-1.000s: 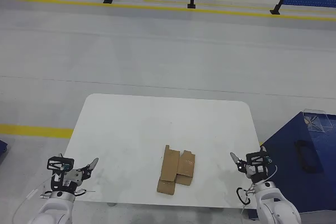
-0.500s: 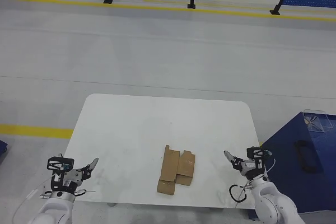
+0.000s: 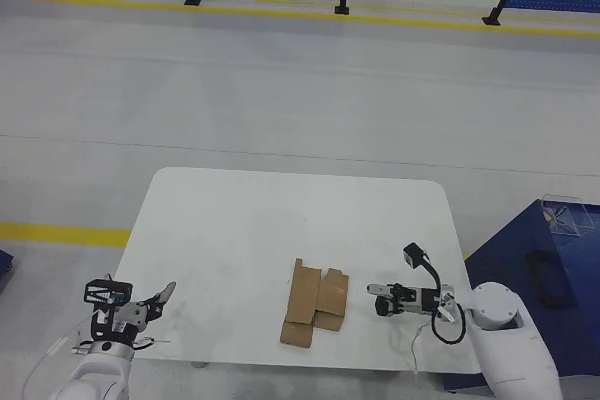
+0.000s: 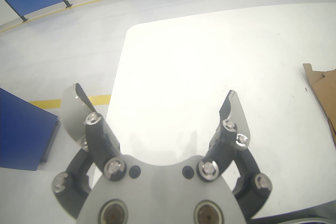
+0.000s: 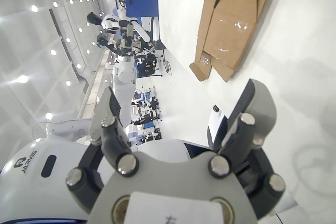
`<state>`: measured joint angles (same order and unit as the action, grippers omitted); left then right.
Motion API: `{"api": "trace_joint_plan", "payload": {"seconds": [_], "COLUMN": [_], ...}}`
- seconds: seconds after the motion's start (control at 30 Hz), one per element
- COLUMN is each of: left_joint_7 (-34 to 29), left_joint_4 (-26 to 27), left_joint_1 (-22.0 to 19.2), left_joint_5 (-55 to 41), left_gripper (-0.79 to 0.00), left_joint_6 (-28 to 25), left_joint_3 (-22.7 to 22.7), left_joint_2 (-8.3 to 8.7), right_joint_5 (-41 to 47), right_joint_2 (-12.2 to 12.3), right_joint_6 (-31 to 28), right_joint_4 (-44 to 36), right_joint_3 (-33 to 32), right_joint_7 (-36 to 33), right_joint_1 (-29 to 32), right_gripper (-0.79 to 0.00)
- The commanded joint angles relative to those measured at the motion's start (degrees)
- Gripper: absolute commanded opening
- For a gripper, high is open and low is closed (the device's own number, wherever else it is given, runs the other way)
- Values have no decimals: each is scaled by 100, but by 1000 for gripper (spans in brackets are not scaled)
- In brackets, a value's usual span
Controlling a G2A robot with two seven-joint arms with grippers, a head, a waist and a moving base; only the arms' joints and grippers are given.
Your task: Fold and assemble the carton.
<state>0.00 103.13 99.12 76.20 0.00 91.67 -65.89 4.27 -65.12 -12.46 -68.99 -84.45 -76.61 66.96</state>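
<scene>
carton: your carton (image 3: 315, 303) lies collapsed flat on the white table (image 3: 260, 220), near the edge on the robot's side and a bit right of centre. In the right wrist view (image 5: 225, 25) the panels sit stacked on each other, the end flaps stick out loose, and there's a glossy patch on the top panel that looks like clear tape.
left gripper: the left gripper (image 3: 140, 300) is parked by the table's near left corner, well apart from the carton. Fingers spread wide, nothing between them (image 4: 155, 91). The carton's edge just shows at the side of its wrist view (image 4: 323, 93).
right gripper: the right gripper (image 3: 375, 298) is low over the table just beside the carton's right edge, pointing at it, with a gap between them. No contact. Fingers wide apart and empty (image 5: 179, 89), rolled on its side.
done: nothing on the carton itself, as far as I can judge. No panel raised, no flap folded.
left: all of it. Grasp, open the sleeve into a box shape, fold the flaps, close it up.
step in hand: reads to me as the right arm's approach for a first grasp on the near edge.
watch: you've got thin flat board on a slick top. I'd expect it to slide instead of lifting unless the other arm pins it.
</scene>
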Motion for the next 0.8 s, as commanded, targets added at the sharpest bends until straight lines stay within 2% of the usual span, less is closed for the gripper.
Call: {"api": "trace_joint_plan", "payload": {"seconds": [0.0, 0.03, 0.07, 0.2, 0.3, 0.33, 0.37, 0.47, 0.5, 0.6, 0.63, 0.77], "left_joint_7": [0, 0, 0, 0, 0, 0, 0, 0, 0, 0, 0, 0], "left_joint_4": [0, 0, 0, 0, 0, 0, 0, 0, 0, 0, 0, 0], "left_joint_1": [0, 0, 0, 0, 0, 0, 0, 0, 0, 0, 0, 0], "left_joint_5": [0, 0, 0, 0, 0, 0, 0, 0, 0, 0, 0, 0], "left_gripper": [0, 0, 0, 0, 0, 0, 0, 0, 0, 0, 0, 0], "left_joint_6": [0, 0, 0, 0, 0, 0, 0, 0, 0, 0, 0, 0], "left_joint_3": [0, 0, 0, 0, 0, 0, 0, 0, 0, 0, 0, 0], "left_joint_2": [0, 0, 0, 0, 0, 0, 0, 0, 0, 0, 0, 0], "right_joint_5": [-160, -216, -269, -524, -660, -687, -778, -833, -829, -891, -915, -906], "right_joint_2": [-27, -42, -54, -112, -153, -162, -169, -224, -247, -317, -340, -427], "right_joint_6": [-68, -102, -141, -171, -202, -233, -270, -324, -324, -358, -354, -487], "right_joint_4": [249, 326, 390, 668, 785, 817, 850, 1036, 1132, 1390, 1487, 1777], "right_joint_3": [246, 350, 441, 784, 1004, 1052, 1105, 1325, 1403, 1646, 1721, 1951], "right_joint_7": [165, 243, 329, 815, 1123, 1216, 1357, 1607, 1651, 1841, 1907, 2161], "right_joint_1": [-156, -191, -224, -323, -373, -385, -400, -492, -555, -727, -784, -965], "right_gripper": [-126, -191, -200, -151, -262, -286, -259, -382, -391, -332, -265, -268]}}
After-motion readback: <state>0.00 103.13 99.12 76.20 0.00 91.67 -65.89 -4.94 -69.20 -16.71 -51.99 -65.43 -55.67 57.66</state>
